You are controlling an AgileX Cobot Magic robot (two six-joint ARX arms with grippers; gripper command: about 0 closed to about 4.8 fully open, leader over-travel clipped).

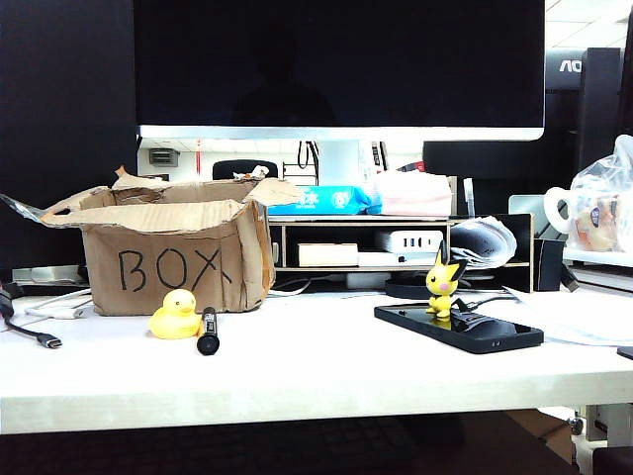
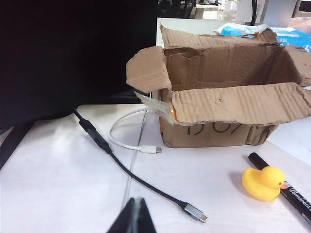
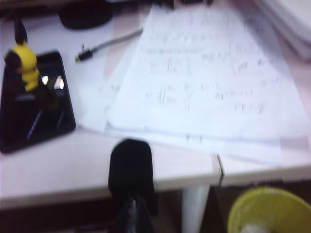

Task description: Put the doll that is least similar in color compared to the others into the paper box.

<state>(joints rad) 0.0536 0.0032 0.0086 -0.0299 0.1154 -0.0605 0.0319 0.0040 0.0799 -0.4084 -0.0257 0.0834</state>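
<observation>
Box (image 1: 168,259) left of frame, duck (image 1: 175,316) just before it, left gripper (image 2: 133,216) pressed together above cables, right gripper (image 3: 133,213) together over desk edge.

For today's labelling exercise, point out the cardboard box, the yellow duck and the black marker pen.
Cardboard box (image 1: 168,267), exterior view: front wall, on the handwritten lettering.
Yellow duck (image 2: 263,183), left wrist view: middle of its body.
Black marker pen (image 1: 208,331), exterior view: middle of its barrel, beside the duck.
</observation>
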